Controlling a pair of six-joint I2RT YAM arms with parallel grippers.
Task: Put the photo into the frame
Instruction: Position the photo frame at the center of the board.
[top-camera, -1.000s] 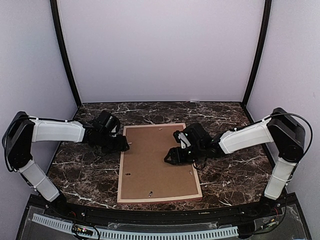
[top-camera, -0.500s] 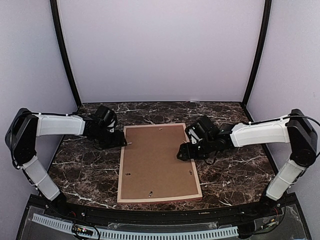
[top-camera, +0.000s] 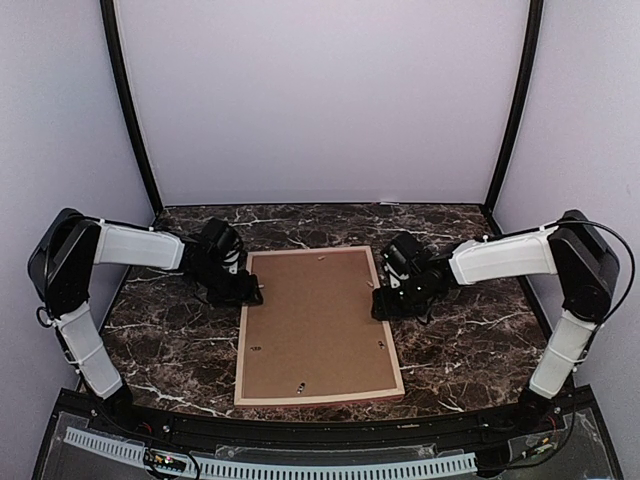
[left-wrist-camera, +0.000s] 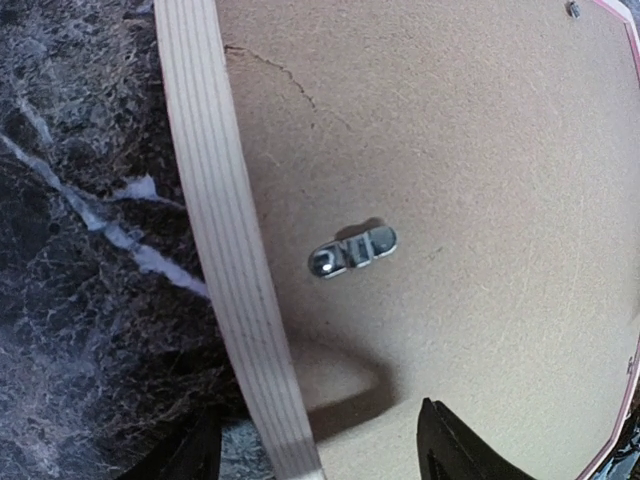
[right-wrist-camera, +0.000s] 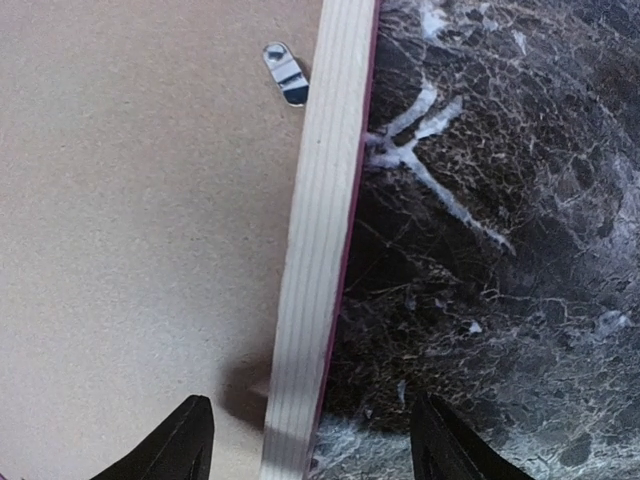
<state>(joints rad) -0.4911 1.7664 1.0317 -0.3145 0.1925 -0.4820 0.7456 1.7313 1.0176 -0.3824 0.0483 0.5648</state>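
- Since a second ago the left pincer (top-camera: 250, 296) has hardly shifted along the frame's (top-camera: 320, 397) left rail. The right pincer (top-camera: 383, 305) has drawn back from over the backing board (top-camera: 315, 320) to the frame's right rail.
- Left of the frame, the left pincer stands spread and straddles the left rail towards its far end. One finger (left-wrist-camera: 190, 455) is outside over the counter (top-camera: 170, 350), the other inside over the board. It pinches nothing, and I cannot tell if the tips touch down.
- A small metal turn clip (left-wrist-camera: 352, 250) lies on the board just inside that rail.
- The frame lies back-up, flat on the counter between the two arms, with the brown board seated inside its rails.
- The photo is nowhere in sight. It may sit under the board, but I cannot tell.
- At the frame's right rail, the right pincer is also spread. It has one finger over the board and one over the counter, the rail between them, and it grips nothing.
- My read is that both arms are set to take the side rails and lift or turn the frame.
- To do that well, they should close both pincers on the rails only, level with each other.
- They should raise together and keep the frame flat so the board does not slip loose.
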